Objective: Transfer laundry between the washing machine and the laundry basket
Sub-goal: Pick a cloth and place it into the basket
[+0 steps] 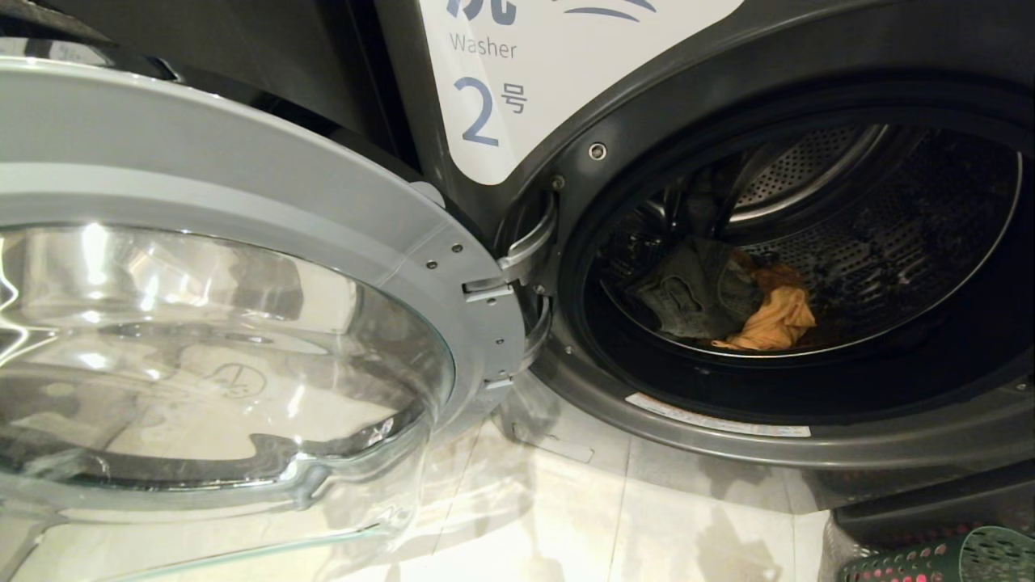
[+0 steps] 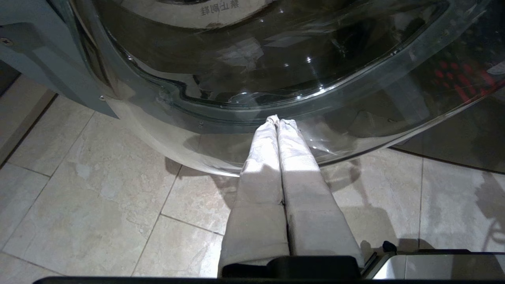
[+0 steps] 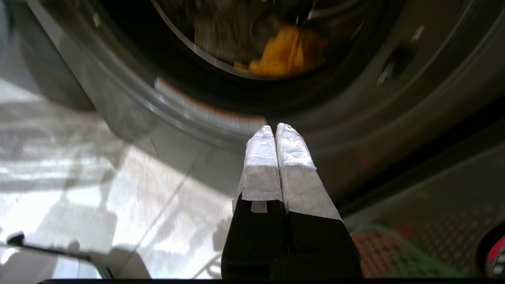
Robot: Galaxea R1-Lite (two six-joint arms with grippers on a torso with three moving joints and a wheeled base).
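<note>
Pale stone floor tiles (image 1: 566, 517) run under a row of dark grey machines, and the washing machine (image 1: 889, 48) labelled 2 stands with its round glass door (image 1: 226, 323) swung wide to the left. Inside its drum lie a dark grey garment (image 1: 695, 295) and, touching it, a smaller orange-yellow garment (image 1: 776, 315); no red-pink piece can be made out there. The laundry basket (image 1: 930, 562) sits on the floor below the opening at the right, pink showing through its holes. Judging by this, loading is already under way. The right claw (image 3: 275, 128), fingers pressed together and holding nothing, hangs low before the drum opening; it would need to go to the basket for the next piece. The left claw (image 2: 277, 119), likewise closed and empty, rests by the door glass.
</note>
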